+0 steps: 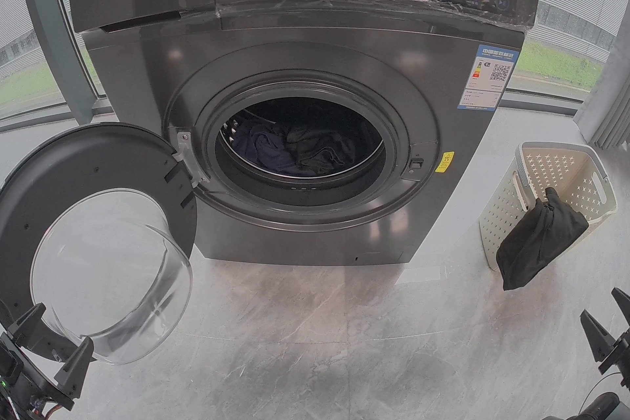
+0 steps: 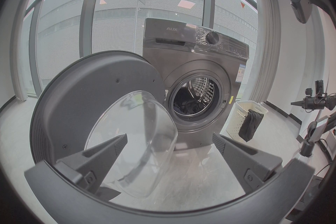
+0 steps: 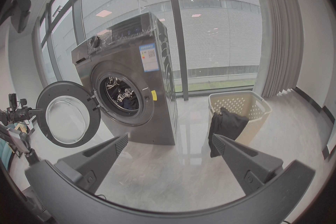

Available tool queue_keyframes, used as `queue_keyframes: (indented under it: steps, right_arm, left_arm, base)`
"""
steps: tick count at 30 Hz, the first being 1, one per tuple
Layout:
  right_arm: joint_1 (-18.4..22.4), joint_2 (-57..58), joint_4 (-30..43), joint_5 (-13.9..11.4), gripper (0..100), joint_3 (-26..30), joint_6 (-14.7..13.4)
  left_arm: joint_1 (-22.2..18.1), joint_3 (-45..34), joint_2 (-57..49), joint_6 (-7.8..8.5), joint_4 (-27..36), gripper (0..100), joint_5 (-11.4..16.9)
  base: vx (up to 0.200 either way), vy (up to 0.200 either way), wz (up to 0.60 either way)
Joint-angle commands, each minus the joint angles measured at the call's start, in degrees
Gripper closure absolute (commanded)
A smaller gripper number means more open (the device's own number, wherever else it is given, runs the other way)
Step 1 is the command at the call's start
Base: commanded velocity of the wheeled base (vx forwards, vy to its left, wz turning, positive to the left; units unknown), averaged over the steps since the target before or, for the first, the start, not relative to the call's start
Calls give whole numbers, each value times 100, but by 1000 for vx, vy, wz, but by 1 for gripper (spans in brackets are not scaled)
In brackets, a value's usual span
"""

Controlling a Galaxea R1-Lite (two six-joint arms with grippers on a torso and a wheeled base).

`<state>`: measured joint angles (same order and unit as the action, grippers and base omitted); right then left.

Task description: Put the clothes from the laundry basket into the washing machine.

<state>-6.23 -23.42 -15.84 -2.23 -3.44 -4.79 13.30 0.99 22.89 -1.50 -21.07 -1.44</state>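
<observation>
— Windows [image 1: 23, 80] run behind the washing machine [image 1: 151, 67], which stands on a pale, veined floor [image 1: 328, 336]. What do we see of the clothes?
— We see dark clothes [image 1: 295, 146] lying low in the drum [image 1: 231, 131], with the round door [image 1: 79, 165] swung wide to the robot's left. One black garment [image 1: 538, 237] hangs over the near rim of the white laundry basket [image 1: 567, 172], mostly outside it.
— Where is the basket?
— On the floor just beside the machine's right side, near the curtain [image 1: 610, 106].
— Our tools?
— We find the left tool [image 1: 59, 329] low, near the door's glass bowl [image 1: 111, 270], fingers spread and empty. The right tool [image 1: 602, 304] sits low near the basket but apart from it, likewise spread and empty.
</observation>
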Motion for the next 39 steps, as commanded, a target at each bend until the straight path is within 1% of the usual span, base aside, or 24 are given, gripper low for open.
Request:
queue_keyframes:
  steps: [1,3,10,12,16,19,22,24,30,32,34,35,37,38,39]
  right_arm:
    - [113,566,142,-49,0,-148,22]
    - [113,646,142,-58,0,-69,31]
    - [104,681,133,-58,0,-69,4]
    - [104,698,133,-67,0,-61,-4]
    - [104,795,151,-120,0,-43,-4]
    - [104,813,151,-120,0,-43,-13]
    - [113,883,160,-120,0,-25,-13]
    - [113,927,186,-120,0,-17,-13]
    - [166,1103,265,-128,0,1,22]
    - [263,1226,274,-128,0,71,31]
    - [333,1428,274,-146,0,256,40]
    - [368,1542,292,-172,0,344,48]
    - [421,1788,555,-216,0,344,48]
    - [421,1788,555,-216,0,344,48]
    - [491,2140,924,-225,0,344,66]
  left_arm:
    - [-275,-99,-540,-26,94,0,91]
    - [-293,-99,-576,-35,120,0,91]
    - [-319,-99,-602,-52,147,0,91]
    - [-416,-99,-690,-140,199,0,109]
    - [-442,-99,-778,-219,243,0,232]
    - [-513,-99,-848,-210,314,0,232]
    - [-688,-99,-997,-96,551,0,249]
    - [-741,-99,-1138,-79,683,0,276]
    - [-952,-99,-1542,-123,1166,0,302]
    - [-1040,-99,-1683,-123,1395,0,320]
    - [-1154,-99,-1929,-149,1641,0,425]
    - [-1225,-99,-2070,-184,1693,0,575]
    - [-1339,-99,-2245,-254,1702,0,917]
    - [-1339,-99,-2245,-254,1702,0,917]
    - [-1348,-99,-2272,-246,1693,0,970]
  base:
    - [0,-200,0]
    - [0,-200,0]
    - [0,-200,0]
    - [0,-200,0]
    - [0,0,0]
    - [0,0,0]
    - [0,-67,0]
    - [0,-200,0]
    - [0,-200,0]
    - [0,0,0]
    - [0,0,0]
    - [0,0,0]
    - [0,0,0]
    - [0,0,0]
    - [0,0,0]
